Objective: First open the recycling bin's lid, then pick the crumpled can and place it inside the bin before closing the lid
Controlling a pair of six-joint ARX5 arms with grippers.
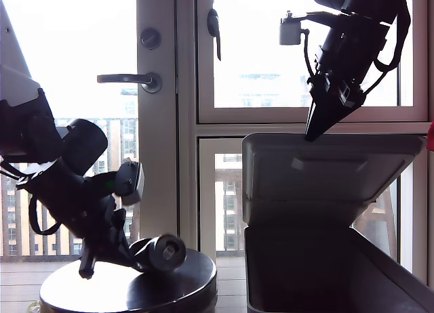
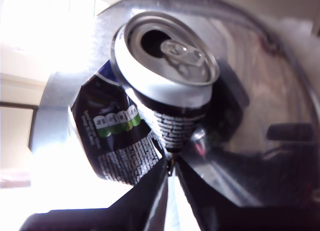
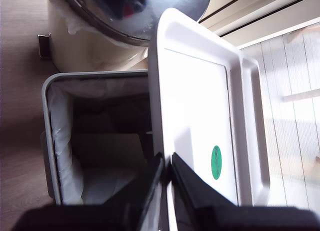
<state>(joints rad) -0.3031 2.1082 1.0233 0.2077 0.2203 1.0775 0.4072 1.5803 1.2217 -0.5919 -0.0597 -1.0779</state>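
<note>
Can (image 2: 160,106), dented through the middle and dark with a silver ring-pull end, sits nearest in the first wrist view, touching the tips of the first gripper (image 2: 170,166), whose jaws have come together on its crumpled lower wall in a thin pinch. In the exterior view that same gripper (image 1: 87,267) works at the lower left of the frame over the round dark tabletop (image 1: 129,289), with the can (image 1: 163,252) lying on its side there, open end toward the camera.

Further right in the exterior view, the recycling bin (image 1: 339,272) stands open, its lid (image 1: 325,174) tipped up. The second gripper (image 1: 317,131) reaches down from the upper right of the frame and, in the second wrist view, is closed on the lid's edge (image 3: 200,116), beside the green sticker (image 3: 216,162).

Judging from this, the likeliest trouble is the can slipping: the hold is on a creased, sloping surface near the fold, so it could twist out during the lift. The lid, gripped only at its rim, could also drop shut if that pinch slides.
</note>
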